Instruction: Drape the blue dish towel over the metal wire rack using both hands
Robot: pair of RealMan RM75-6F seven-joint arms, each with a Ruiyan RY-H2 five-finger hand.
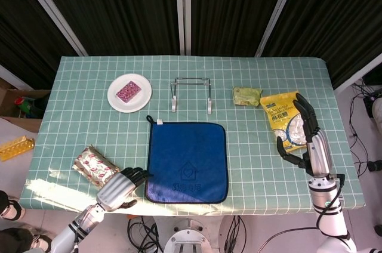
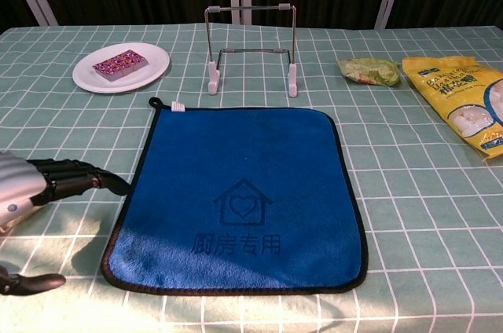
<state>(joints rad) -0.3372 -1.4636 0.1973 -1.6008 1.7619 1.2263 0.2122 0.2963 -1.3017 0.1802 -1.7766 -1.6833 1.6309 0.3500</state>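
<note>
blue dish towel flat, unwrinkled, house-printed

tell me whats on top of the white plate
A pink patterned block lies flat on the white plate, roughly centred. Whatever is under the block is covered, so it cannot be seen.

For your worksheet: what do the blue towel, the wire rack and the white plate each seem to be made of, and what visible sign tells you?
Blue towel: soft plush fabric, likely microfibre; matte fuzzy nap, dark stitched edging, hanging loop.
Wire rack: thin shiny metal rod, probably steel, with white feet, likely plastic.
White plate: smooth, white, thin rim; ceramic, plastic or paper, the look leaves it open.
</note>
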